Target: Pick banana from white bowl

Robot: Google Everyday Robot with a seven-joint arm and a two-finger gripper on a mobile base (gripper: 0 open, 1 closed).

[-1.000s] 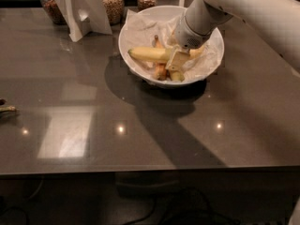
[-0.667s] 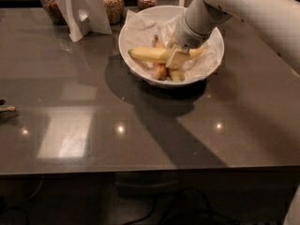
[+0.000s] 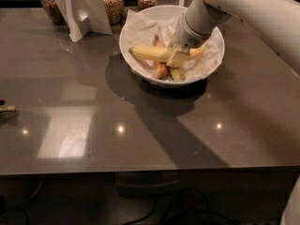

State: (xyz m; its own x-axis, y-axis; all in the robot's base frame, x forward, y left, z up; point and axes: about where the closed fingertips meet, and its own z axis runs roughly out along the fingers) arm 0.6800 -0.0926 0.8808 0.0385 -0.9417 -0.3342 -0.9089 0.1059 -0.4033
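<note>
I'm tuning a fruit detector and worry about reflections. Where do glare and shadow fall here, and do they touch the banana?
Camera view: a broad pale reflection and small light spots sit on the glossy table, left and front; a dark shadow runs from the white bowl toward the near edge; the banana, with the gripper over it inside the bowl, shows no glare.

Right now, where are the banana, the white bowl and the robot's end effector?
banana [image 3: 149, 53]: camera view, on its bare left half.
white bowl [image 3: 125, 55]: camera view, on its left wall.
end effector [image 3: 178, 57]: camera view, at its tip, down in the bowl at the banana's middle.
</note>
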